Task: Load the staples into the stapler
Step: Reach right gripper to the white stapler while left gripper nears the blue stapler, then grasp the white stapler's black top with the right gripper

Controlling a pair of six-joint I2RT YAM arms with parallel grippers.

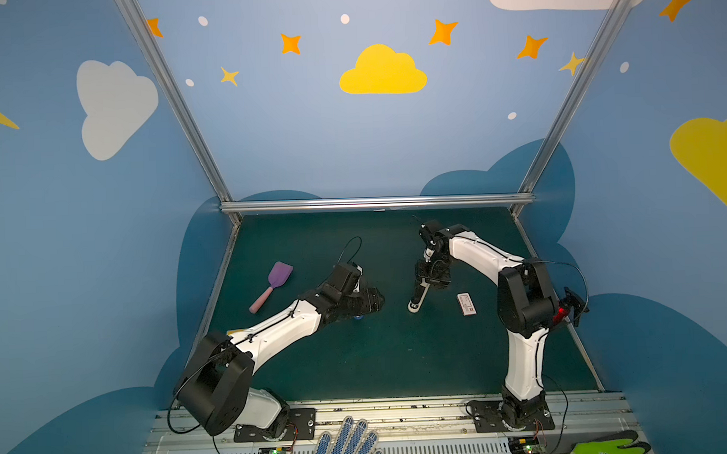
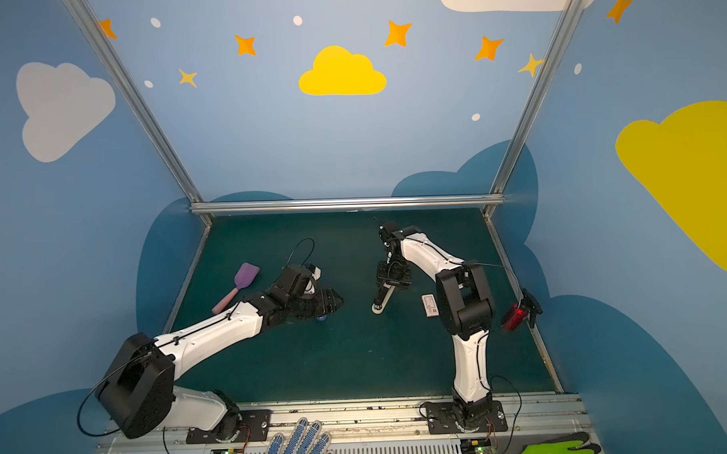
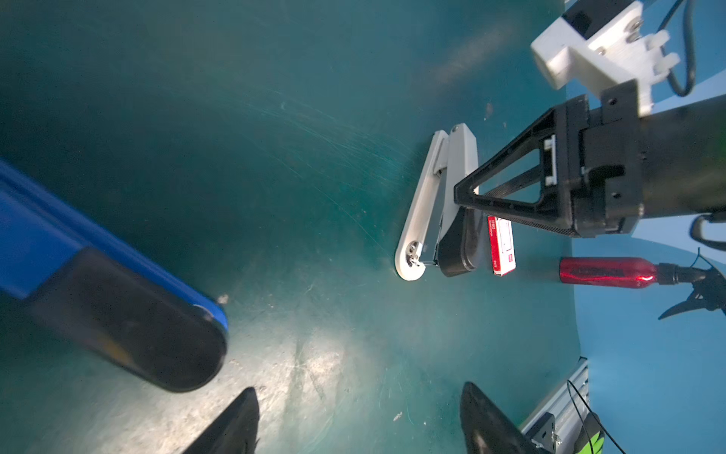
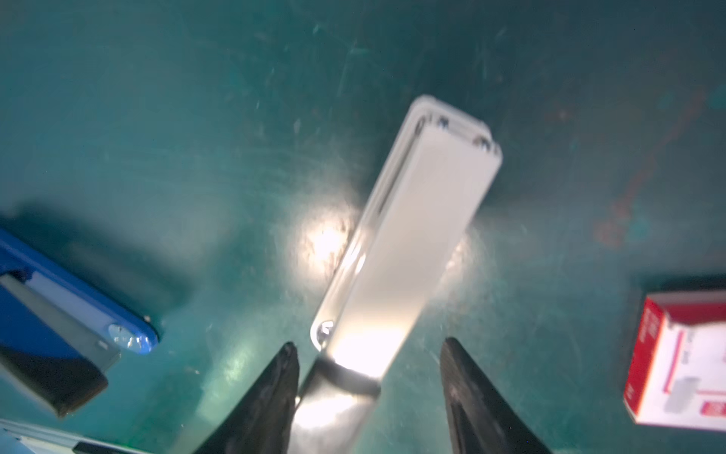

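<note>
Blue walls with a yellow cloud and orange stars rose beyond the left gripper and right gripper, edged by aluminium rails. A scuffed green mat lay beneath both, glare bright near the right one.

Spatula far left on desk; stapler mid; staples box just right, apart.

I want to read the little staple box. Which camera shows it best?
The left wrist view: the staple box looks sharp and almost whole. The right wrist view shows it bigger but blurry and cut off; both top views show it tiny.
</note>
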